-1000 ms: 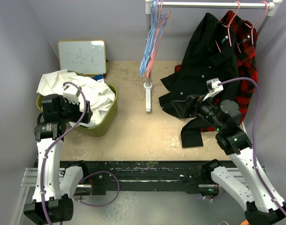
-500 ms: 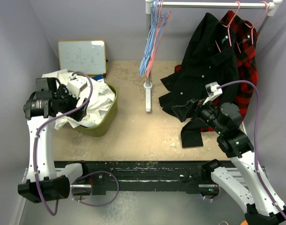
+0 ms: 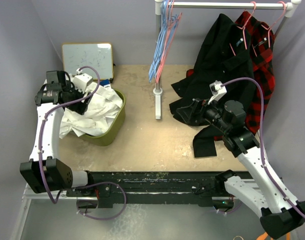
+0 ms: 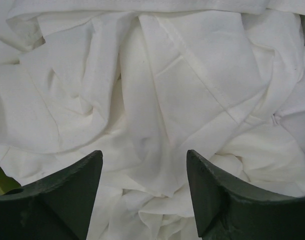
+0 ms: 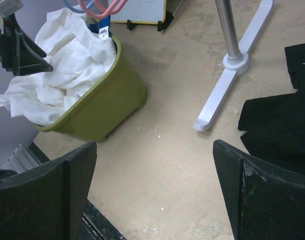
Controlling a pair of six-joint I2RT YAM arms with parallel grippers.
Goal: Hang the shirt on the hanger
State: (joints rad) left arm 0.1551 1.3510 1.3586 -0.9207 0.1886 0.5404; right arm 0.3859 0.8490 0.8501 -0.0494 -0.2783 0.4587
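The left gripper [image 4: 143, 156] hovers with its fingers spread wide and empty, just above the crumpled white shirt [image 4: 162, 85], which lies heaped in an olive-green basket [image 5: 110, 97]. The right gripper [image 5: 155, 145] is also spread wide and holds nothing.

Looks like a robotics lab test cell, not a home. Is closed in by plain pale purple walls [image 3: 22, 45] around a scuffed tan table [image 3: 142, 145]. Has a left arm [image 3: 42, 135] and a right arm [image 3: 252, 160] bolted to a black rail [image 3: 157, 180], with loose purple cables [image 3: 265, 130]. Holds only few props: a white clothes rack [image 3: 158, 75], a small whiteboard [image 3: 87, 61], an olive basket [image 3: 112, 125].
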